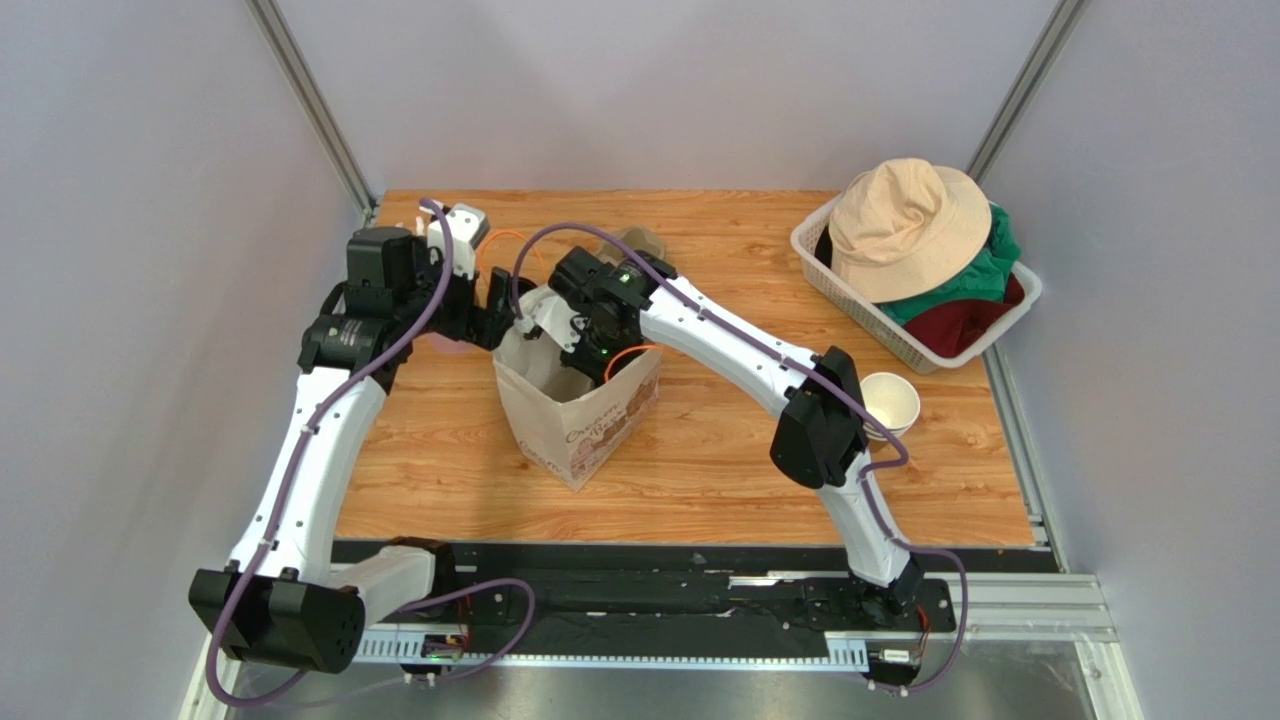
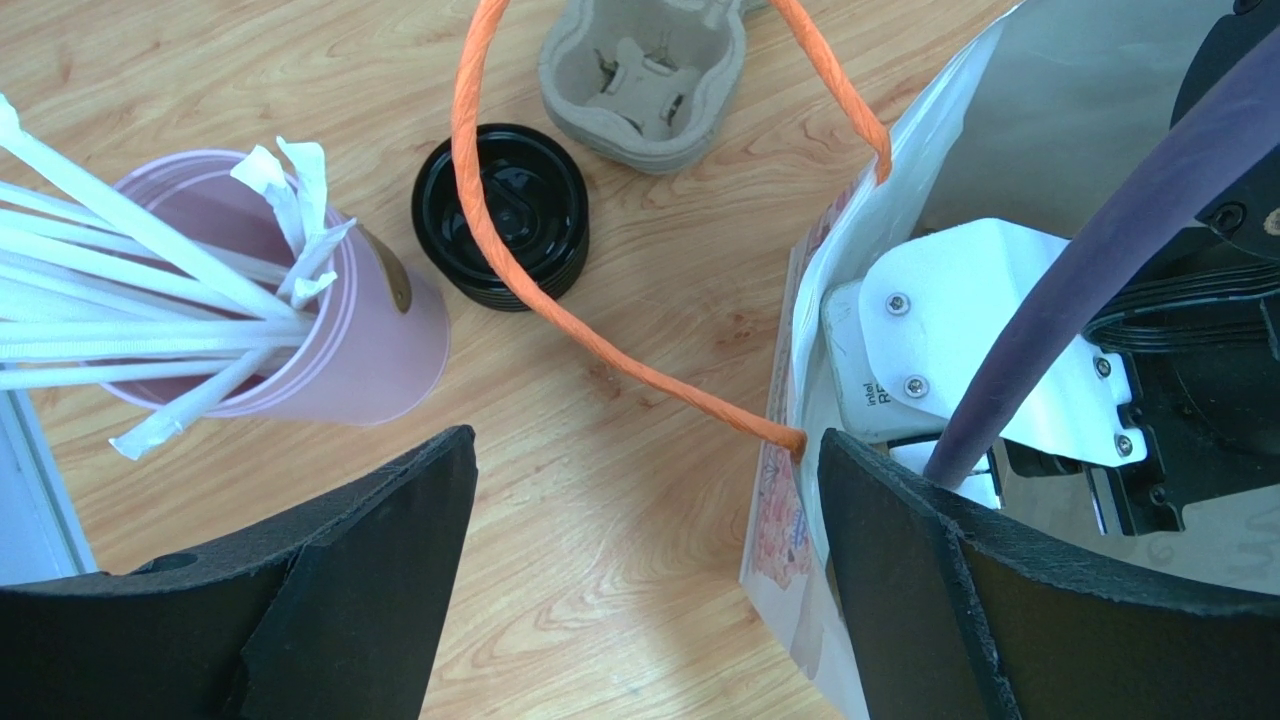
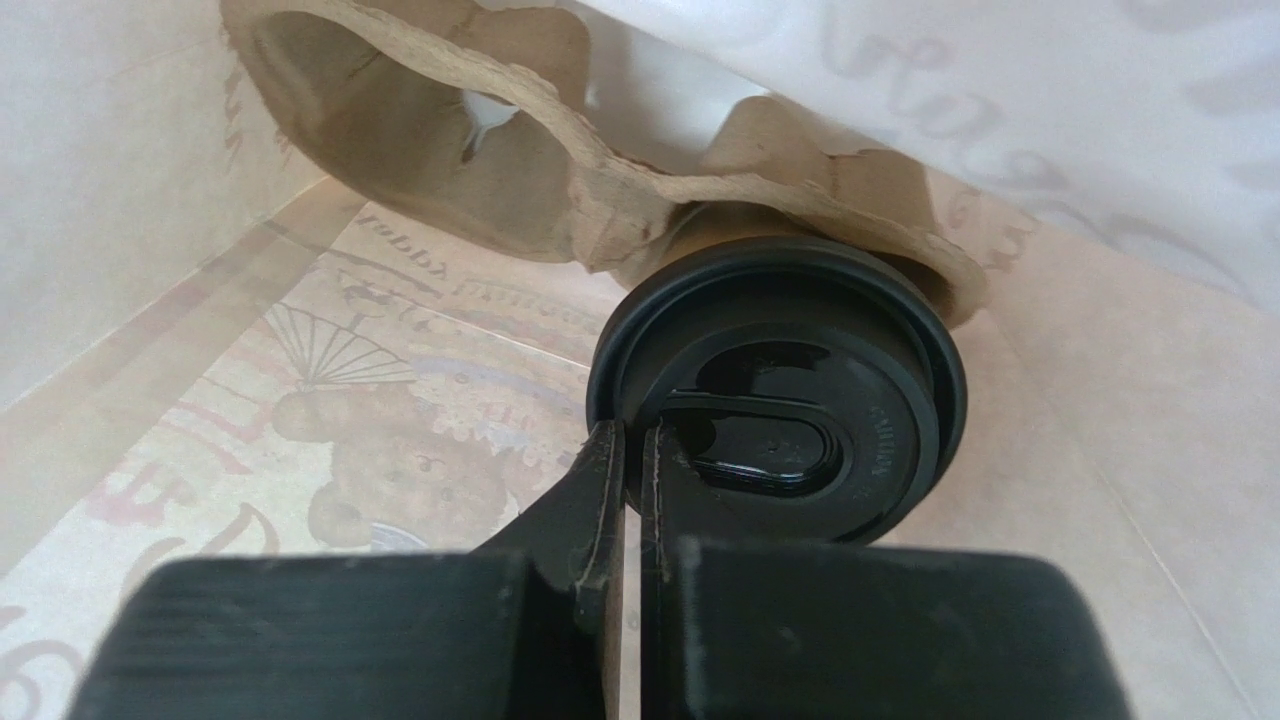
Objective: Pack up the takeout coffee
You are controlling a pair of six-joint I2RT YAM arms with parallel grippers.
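While the right end effector point(image 3: 633, 444) is closed, the takeout coffee point(image 3: 819, 368) lies just ahead.

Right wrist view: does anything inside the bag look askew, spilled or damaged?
Nothing stands out. The lidded cup sits in the carrier inside the bag, with no spill or tear visible. The right gripper is shut just over its lid.
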